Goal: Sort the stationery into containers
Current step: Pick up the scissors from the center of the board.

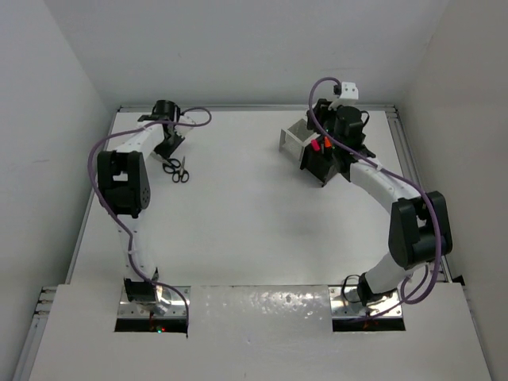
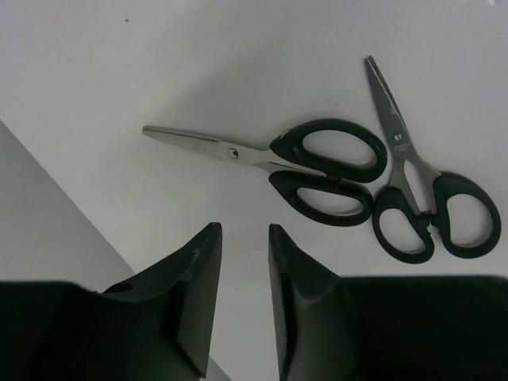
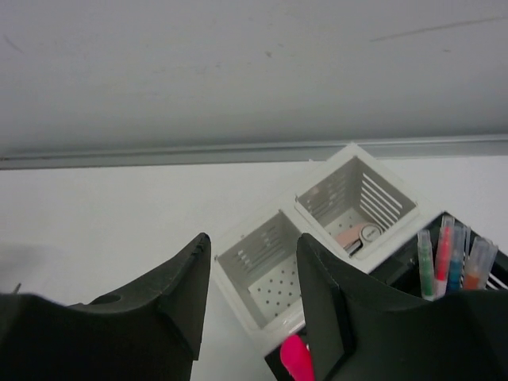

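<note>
White walls point(image 1: 238, 48) enclose a white table point(image 1: 254, 230); left hand point(image 2: 244, 230) narrow and empty, right hand point(image 3: 254, 238) wider, empty.

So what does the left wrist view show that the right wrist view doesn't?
Only the left wrist: two pairs of black-handled scissors, one beside the other, lying flat ahead of the left gripper, whose jaws are narrowly parted. Only the right wrist: the white box, the black box holding upright pens, a pink highlighter, and the right gripper with jaws wider apart. Both: the white table, and a gripper holding nothing.
</note>
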{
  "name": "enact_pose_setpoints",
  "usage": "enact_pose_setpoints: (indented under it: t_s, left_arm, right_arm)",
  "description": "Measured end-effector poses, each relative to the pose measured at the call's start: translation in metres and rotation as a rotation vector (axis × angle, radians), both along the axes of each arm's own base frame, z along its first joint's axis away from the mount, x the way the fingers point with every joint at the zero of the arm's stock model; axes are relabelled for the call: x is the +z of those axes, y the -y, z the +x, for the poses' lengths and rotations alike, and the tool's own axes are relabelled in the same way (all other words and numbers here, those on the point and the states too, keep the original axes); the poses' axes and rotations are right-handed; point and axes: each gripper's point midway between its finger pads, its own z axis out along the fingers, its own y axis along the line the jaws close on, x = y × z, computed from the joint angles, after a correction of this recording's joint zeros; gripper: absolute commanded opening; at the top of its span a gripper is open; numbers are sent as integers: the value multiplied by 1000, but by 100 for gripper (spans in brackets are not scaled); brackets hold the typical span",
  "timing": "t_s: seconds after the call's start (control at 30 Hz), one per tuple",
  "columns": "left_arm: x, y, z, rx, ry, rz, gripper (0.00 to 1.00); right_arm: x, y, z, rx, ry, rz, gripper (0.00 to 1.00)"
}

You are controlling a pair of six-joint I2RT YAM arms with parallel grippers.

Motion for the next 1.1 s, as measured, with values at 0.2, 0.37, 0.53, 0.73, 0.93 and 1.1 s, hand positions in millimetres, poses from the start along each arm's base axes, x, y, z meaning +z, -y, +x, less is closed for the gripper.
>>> enact_pose_setpoints:
  t_s: [0.2,0.37,0.53,0.73,0.93,1.1]
  left_arm:
    - [-12,-11,32,117,35,-68,37]
    - [-16,-27,42,230,86,-149,37]
    - [-28,-34,42,298,90,-174,36]
    - [-45,-35,44,332,79,-178,36]
    - [-54,-34,31,336,70,-179,33]
    - [-56,-30,-11,331,18,-184,32]
  right_arm:
    - [-17,-6,-19,26,-39,2,46]
    - [-21,-16,-32,58,-55,10,45]
    - [-19,-16,-46,67,-55,20,45]
    - [-16,-13,-55,66,-47,25,45]
    - [-18,-11,-64,66,-54,23,45]
    - [-15,-9,-68,65,-49,23,45]
